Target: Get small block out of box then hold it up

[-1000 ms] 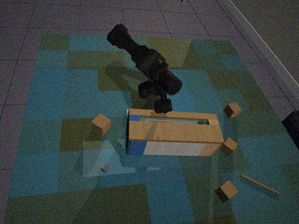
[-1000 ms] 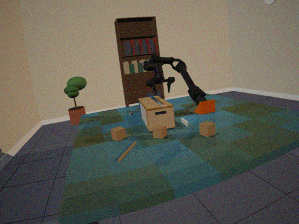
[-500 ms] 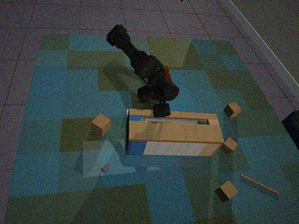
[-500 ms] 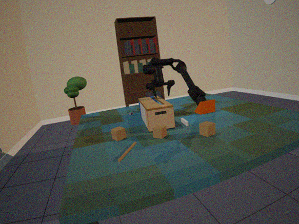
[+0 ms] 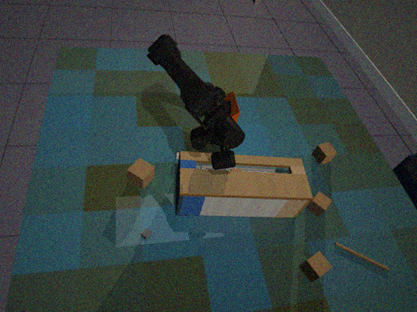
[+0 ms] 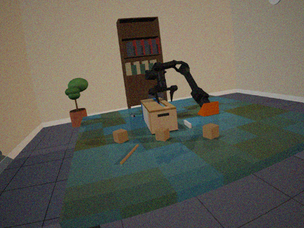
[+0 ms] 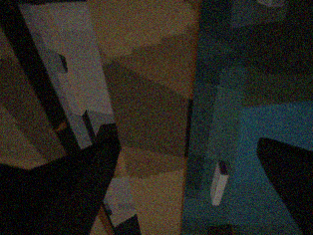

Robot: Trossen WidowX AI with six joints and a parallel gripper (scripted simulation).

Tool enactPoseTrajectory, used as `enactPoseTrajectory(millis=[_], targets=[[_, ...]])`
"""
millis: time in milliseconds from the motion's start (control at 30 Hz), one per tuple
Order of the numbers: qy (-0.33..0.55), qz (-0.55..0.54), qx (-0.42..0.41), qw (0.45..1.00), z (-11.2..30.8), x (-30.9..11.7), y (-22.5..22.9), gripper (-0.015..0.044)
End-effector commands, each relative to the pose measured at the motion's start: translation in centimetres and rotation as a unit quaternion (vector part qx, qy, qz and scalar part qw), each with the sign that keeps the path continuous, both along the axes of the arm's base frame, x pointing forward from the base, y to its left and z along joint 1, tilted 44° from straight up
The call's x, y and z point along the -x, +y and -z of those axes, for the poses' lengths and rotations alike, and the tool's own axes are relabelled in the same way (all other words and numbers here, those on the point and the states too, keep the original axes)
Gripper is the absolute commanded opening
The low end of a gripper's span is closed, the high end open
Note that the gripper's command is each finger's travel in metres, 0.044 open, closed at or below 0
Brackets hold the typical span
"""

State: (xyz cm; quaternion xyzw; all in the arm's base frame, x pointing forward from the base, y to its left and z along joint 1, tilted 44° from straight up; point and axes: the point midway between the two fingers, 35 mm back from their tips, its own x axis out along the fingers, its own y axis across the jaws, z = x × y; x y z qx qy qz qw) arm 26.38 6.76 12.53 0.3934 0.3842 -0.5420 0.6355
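Observation:
The long wooden box (image 5: 245, 186) (image 6: 165, 122) (image 7: 150, 110) stands on the table, with a slot in its top and a pale front with a blue end. My gripper (image 5: 210, 149) (image 6: 164, 101) (image 7: 186, 144) is open and empty, pointing down over the box's arm-side edge. One finger is at the slot, and the other hangs beyond the box on the arm side. Whether the first tip is inside the slot is unclear. I cannot make out a block on the shelf. A tiny brownish piece (image 5: 145, 233) lies on a pale patch in front of the blue end; I cannot tell what it is.
Wooden cubes (image 5: 141, 173) (image 5: 324, 153) (image 5: 320, 204) (image 5: 316, 266) stand around the box. A thin stick (image 5: 361, 255) (image 6: 129, 154) lies beyond its right end. A white bar (image 6: 187, 124) (image 7: 218, 186) lies on the arm side. An orange wedge (image 5: 232, 106) (image 6: 209, 108) stands by the arm's base.

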Motion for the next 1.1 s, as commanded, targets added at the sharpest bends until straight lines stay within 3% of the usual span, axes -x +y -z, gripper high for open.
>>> enactPoseTrajectory(millis=[0, 533, 1067], targets=[[0.000, -0.002, 0.002, 1.000, 0.5, -0.1, -0.5, 0.0400], [-0.001, -0.002, 0.003, 1.000, 2.3, -0.4, -2.4, 0.0400], [0.001, -0.001, 0.001, 1.000, 3.9, -0.3, 0.0, 0.0400]])
